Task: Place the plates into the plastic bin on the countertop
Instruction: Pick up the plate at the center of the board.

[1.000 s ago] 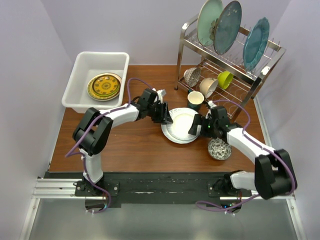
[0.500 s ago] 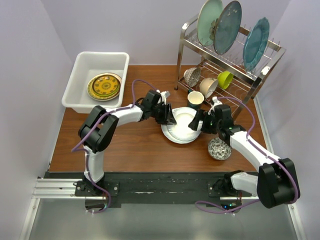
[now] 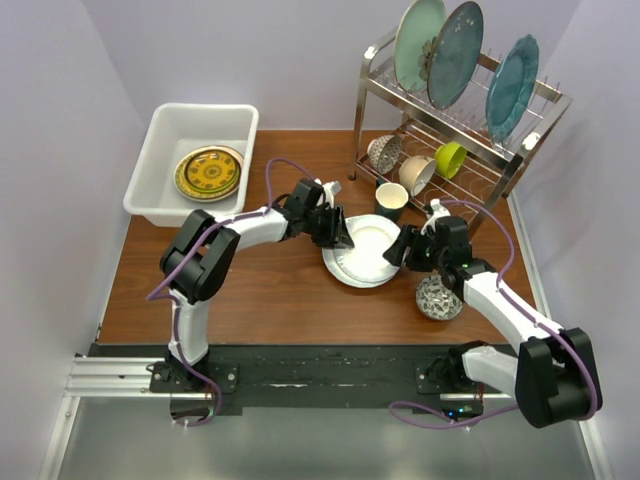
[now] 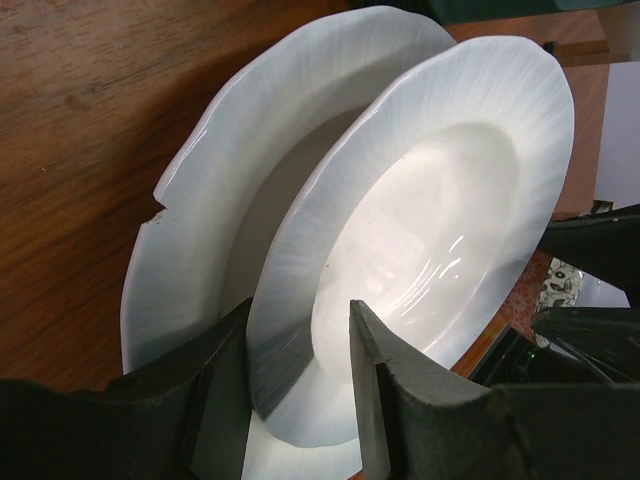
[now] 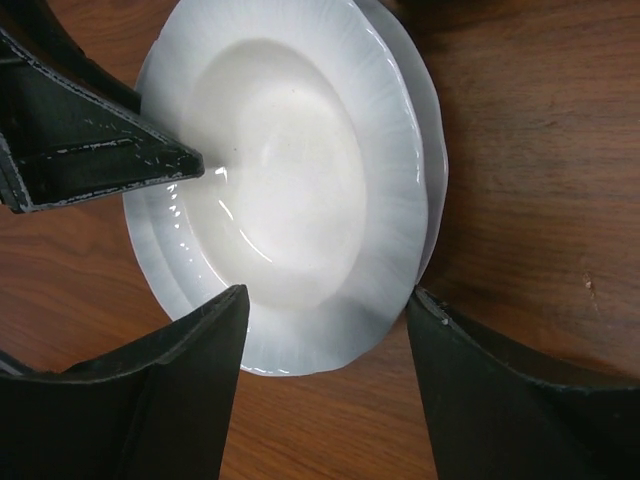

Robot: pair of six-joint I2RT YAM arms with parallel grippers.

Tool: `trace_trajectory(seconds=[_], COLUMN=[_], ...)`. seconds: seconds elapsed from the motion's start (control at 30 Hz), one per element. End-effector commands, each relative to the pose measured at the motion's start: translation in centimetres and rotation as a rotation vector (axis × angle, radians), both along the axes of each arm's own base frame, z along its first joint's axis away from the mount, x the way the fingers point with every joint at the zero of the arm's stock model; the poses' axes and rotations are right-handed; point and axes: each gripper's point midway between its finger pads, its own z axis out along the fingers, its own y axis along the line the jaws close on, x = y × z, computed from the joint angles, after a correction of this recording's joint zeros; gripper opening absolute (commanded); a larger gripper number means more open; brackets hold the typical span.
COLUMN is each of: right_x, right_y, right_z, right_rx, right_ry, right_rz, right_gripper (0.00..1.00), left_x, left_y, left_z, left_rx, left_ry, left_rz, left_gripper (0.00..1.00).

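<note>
1. Plastic bin (image 3: 205, 108): well to the left of and beyond the left gripper. A yellow patterned plate (image 3: 208, 173) already lies flat inside, with bare floor behind it.
2. Left gripper (image 4: 300, 310): pinched on the near rim of the upper white plate (image 4: 430, 200), one finger under it and one on its face.
3. Upper white plate: tipped up slightly at the pinched rim. Lower white plate (image 4: 200, 180): flat on the countertop (image 3: 270, 290) directly beneath the hand.
4. Right gripper (image 5: 325, 300): jaws wide and holding nothing, one on each side of the plate's rim without touching it.
5. Change: over the last second the right gripper has stayed at the plate's right rim with its jaws closing, and the left arm has barely moved. Judgement: the top plate is only slightly lifted by the left hand and still rests on the lower one, not yet ready for transfer.
6. Edges: a green cup (image 3: 391, 200) stands just beyond the right gripper, a patterned bowl (image 3: 438, 298) sits near its wrist, and the wire rack (image 3: 450, 110) is farther right.
7. Room: bare wood runs from the left hand to the bin. The bin's near wall must be cleared.
</note>
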Motion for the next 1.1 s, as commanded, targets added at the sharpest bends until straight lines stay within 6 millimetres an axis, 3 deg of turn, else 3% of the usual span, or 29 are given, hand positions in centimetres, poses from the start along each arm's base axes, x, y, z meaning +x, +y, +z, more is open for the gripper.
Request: trace_trajectory(seconds=[0.0, 0.27, 0.63, 0.83, 0.93, 1.07], right_x=[0.4, -0.3, -0.3, -0.2, -0.1, -0.1], right_y=[3.4, 3.3, 2.2, 2.4, 2.9, 3.6], right_z=[3.6, 2.9, 4.3, 4.8, 5.2, 5.4], right_rx=[0.151, 0.189, 0.23, 0.256, 0.278, 0.309], right_ry=[-0.124, -0.101, -0.135, -0.142, -0.15, -0.146], right_rz=[0.129, 0.095, -0.014, -0.022, 0.006, 0.039], right_gripper=[0.56, 0.35, 0.14, 0.25, 0.44, 0.56], left_x=[-2.8, -3.0, -3.8, -4.5, -5.0, -5.4], left_y=[2.4, 3.0, 3.2, 3.0, 2.8, 2.7], left_z=[-5.7, -6.0, -5.7, -5.3, -5.4, -5.5], left_rx=[0.165, 0.198, 0.185, 0.149, 0.142, 0.125], left_ry=[0.11, 0.115, 0.113, 0.117, 0.123, 0.133], left_rz=[-0.026, -0.02, -0.037, -0.06, -0.071, -0.078], left_gripper=[0.45, 0.45, 0.45, 0.45, 0.45, 0.45])
